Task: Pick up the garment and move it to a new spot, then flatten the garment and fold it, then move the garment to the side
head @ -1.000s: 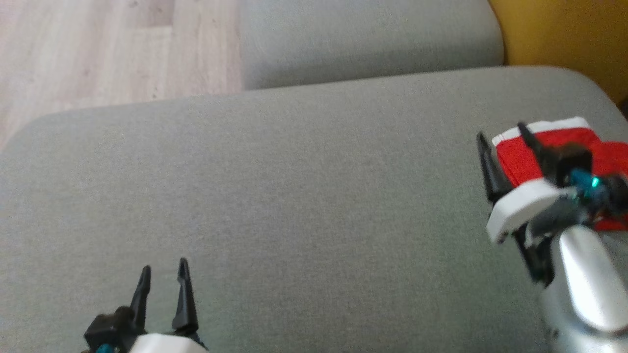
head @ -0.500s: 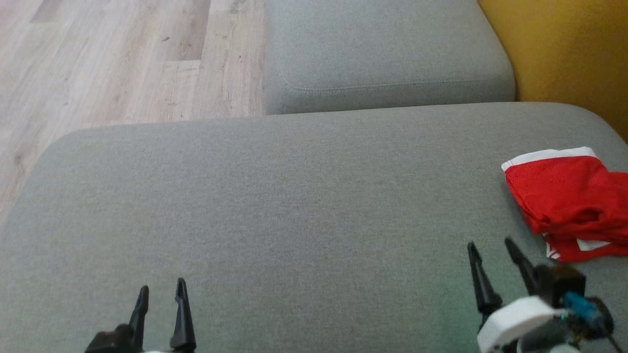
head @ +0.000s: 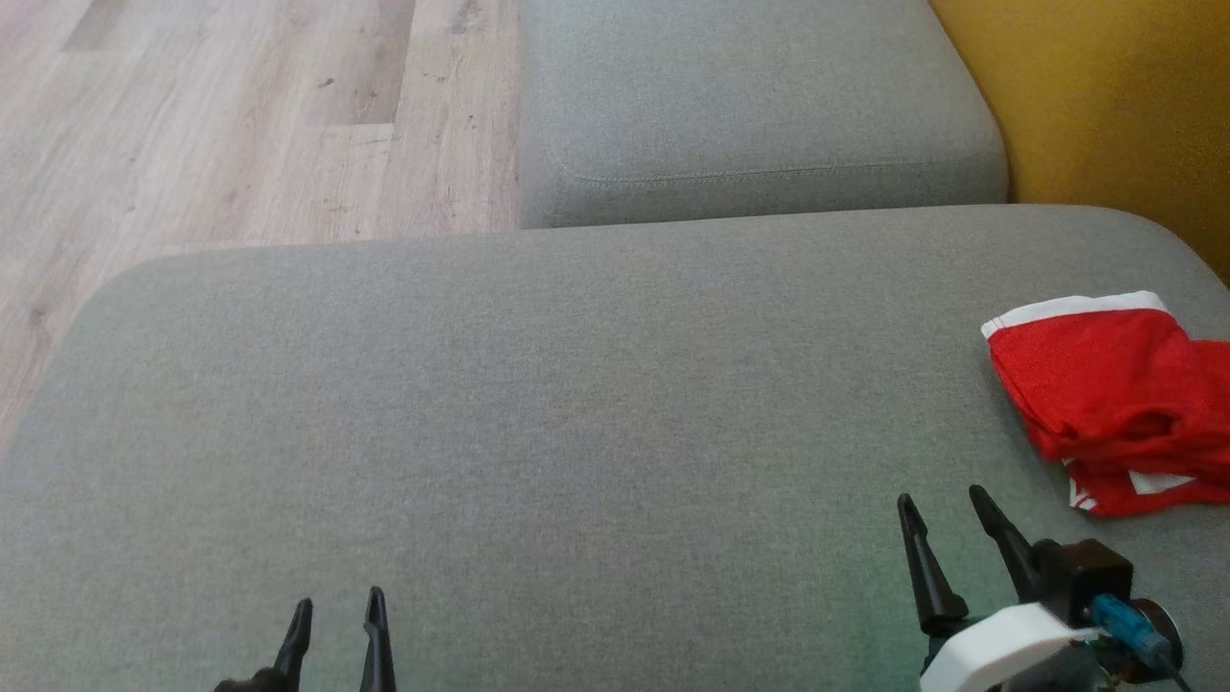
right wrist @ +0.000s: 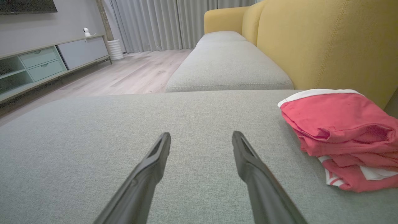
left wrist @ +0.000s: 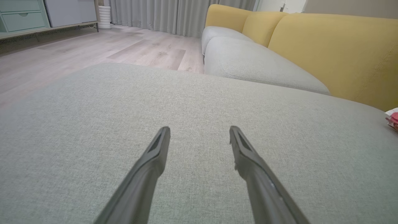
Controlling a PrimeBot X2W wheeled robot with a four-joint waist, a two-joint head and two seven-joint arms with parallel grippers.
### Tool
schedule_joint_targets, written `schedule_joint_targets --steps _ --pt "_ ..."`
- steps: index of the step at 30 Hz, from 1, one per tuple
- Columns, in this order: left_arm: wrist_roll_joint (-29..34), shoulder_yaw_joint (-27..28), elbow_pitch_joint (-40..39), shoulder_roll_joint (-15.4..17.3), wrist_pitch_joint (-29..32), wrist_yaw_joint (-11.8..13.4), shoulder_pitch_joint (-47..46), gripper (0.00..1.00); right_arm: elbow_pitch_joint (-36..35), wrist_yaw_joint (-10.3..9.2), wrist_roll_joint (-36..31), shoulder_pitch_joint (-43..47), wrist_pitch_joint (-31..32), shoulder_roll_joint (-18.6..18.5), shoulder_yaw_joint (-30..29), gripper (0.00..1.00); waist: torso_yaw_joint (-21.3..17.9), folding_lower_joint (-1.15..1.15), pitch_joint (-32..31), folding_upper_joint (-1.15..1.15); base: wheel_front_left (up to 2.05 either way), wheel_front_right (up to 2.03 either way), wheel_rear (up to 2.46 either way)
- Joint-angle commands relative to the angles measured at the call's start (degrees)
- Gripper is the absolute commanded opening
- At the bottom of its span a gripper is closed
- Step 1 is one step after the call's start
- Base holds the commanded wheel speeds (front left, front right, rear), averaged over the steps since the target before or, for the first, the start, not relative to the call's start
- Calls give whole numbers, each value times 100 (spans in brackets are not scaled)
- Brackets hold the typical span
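Lying folded at the right end of the grey fabric sofa cushion [head: 577, 404], the red garment with white trim [head: 1105, 394] sits near the yellow backrest [head: 1105, 96]. We hold our left gripper [head: 340, 598] and right gripper [head: 940, 495] over the cushion, fingers spread and empty, the right one near the garment but apart.

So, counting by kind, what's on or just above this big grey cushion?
Garments: 1, the red garment with white trim, lying at the right.
Grippers: 2, the left gripper and the right gripper, both open and empty.
Total: 3
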Motion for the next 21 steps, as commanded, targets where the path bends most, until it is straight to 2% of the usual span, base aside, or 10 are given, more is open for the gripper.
schedule_joint_targets --steps 1,17,18,21 --pt "-12 198 -103 45 -69 -11 -313 100 -172 37 1 -167 -89 -30 114 100 11 0 3 0 0 0 0" --pt "-78 178 -55 54 -23 -42 -398 100 -90 37 27 -233 -182 -29 168 100 63 0 39 0 0 0 0" --pt "-58 -30 109 -4 8 -48 -17 0 90 0 1 -3 -94 0 15 0 63 0 39 0 0 0 0" --pt "-62 -81 332 -80 17 -49 71 0 372 -1 6 48 -89 2 16 0 63 0 41 0 0 0 0"
